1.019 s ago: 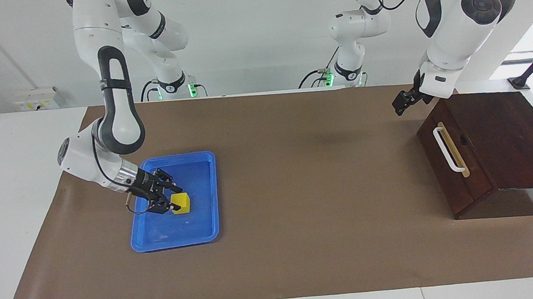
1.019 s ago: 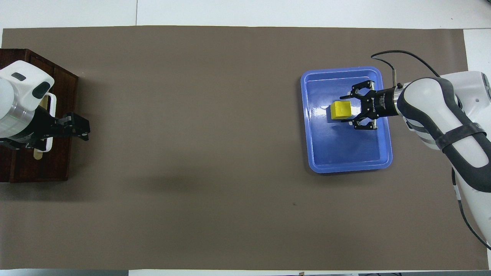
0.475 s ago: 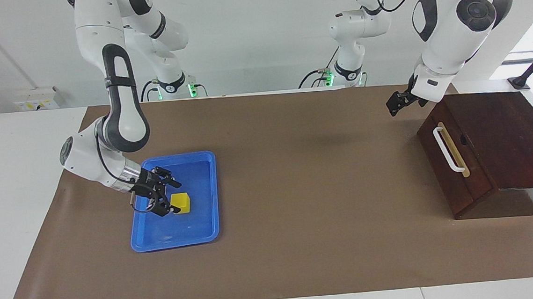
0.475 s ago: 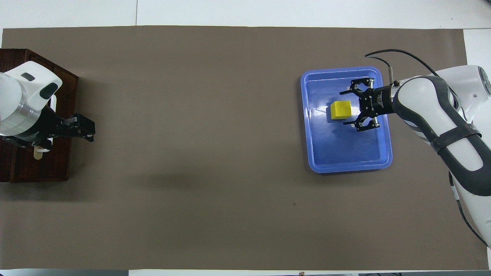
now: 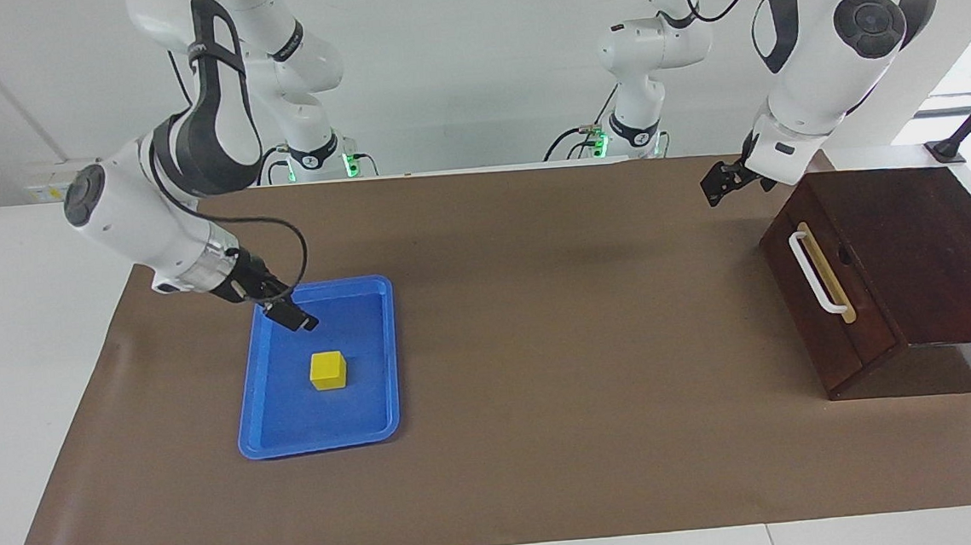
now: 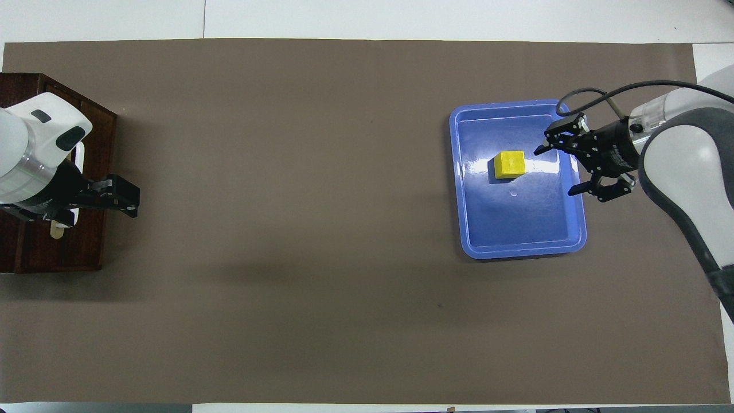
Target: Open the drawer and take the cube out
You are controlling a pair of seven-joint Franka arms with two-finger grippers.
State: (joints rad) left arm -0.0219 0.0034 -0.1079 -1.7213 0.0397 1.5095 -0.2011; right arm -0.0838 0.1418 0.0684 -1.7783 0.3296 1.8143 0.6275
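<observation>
The yellow cube point(image 5: 328, 370) lies in the blue tray point(image 5: 378, 348) and shows in the overhead view point(image 6: 510, 163) too. My right gripper point(image 5: 296, 318) is open and empty. It is raised over the tray's edge toward the right arm's end point(image 6: 555, 171), apart from the cube. The dark brown drawer point(image 5: 835, 316) with its white bar handle point(image 5: 816, 273) is shut in its cabinet at the left arm's end of the table. My left gripper point(image 5: 714, 186) hangs in the air over the mat beside the drawer's front point(image 6: 123, 196); that arm covers part of the drawer point(image 6: 63, 252).
The brown mat point(image 5: 574, 317) covers the table between the tray and the cabinet. The tray's rim point(image 6: 519, 250) stands low around the cube. The cabinet's flat top point(image 5: 919, 234) rises by the table's edge.
My right gripper has drawn back from the cube and risen toward the robots; the cube stays in the tray. My left gripper has shifted slightly beside the drawer.
</observation>
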